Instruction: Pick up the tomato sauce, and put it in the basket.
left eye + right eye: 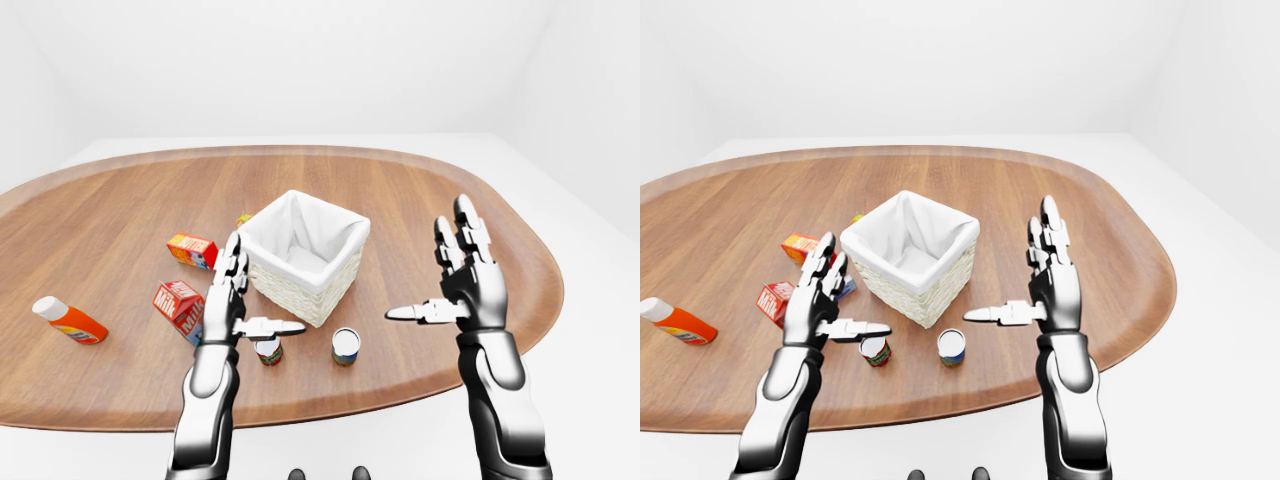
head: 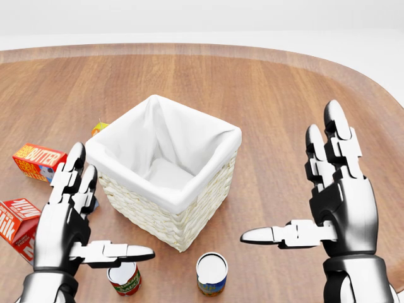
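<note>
Left hand [image 2: 63, 221] and right hand [image 2: 338, 208]: each was glossy silver with black jointed segments, several tapered silver-tipped fingers, and a chrome forearm with dark wrist and elbow bands.
</note>
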Available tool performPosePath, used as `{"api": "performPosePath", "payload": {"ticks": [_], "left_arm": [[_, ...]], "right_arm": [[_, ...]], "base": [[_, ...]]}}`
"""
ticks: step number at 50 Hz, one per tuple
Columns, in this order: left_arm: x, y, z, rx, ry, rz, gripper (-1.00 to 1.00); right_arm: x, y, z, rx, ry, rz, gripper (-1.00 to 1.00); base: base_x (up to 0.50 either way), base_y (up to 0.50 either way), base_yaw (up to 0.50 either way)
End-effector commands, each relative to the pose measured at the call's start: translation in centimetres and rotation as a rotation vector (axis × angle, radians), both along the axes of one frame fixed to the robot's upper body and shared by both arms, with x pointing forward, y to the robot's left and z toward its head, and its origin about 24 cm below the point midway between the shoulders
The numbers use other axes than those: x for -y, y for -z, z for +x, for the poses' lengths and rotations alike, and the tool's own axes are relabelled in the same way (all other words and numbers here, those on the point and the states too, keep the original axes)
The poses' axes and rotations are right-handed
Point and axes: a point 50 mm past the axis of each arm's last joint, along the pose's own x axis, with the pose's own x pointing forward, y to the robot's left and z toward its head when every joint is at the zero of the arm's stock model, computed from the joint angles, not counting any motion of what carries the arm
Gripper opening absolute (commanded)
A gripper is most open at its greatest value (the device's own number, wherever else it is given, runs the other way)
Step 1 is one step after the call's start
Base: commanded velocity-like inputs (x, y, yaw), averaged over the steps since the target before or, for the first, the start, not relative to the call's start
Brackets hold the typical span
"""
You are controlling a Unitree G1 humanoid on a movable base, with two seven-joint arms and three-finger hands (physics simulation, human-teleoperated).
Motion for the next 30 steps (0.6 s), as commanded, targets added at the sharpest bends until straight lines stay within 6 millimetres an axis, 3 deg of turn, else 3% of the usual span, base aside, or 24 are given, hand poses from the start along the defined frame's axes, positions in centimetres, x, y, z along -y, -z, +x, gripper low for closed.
{"api": "performPosePath", "payload": {"ticks": [1,30], "left_arm": [[0.03,0.67,-0.08,-0.029,0.002,0.001,0.97],[-0.22,1.26,-0.41,-0.049,-0.008,0.027,0.97]], "right_arm": [[0.14,-0.06,0.12,0.002,0.005,0.002,1.00],[-0.01,0.23,0.08,-0.011,0.002,-0.001,1.00]], "base": [[0.00,0.00,0.00],[0.00,0.00,0.00]]}}
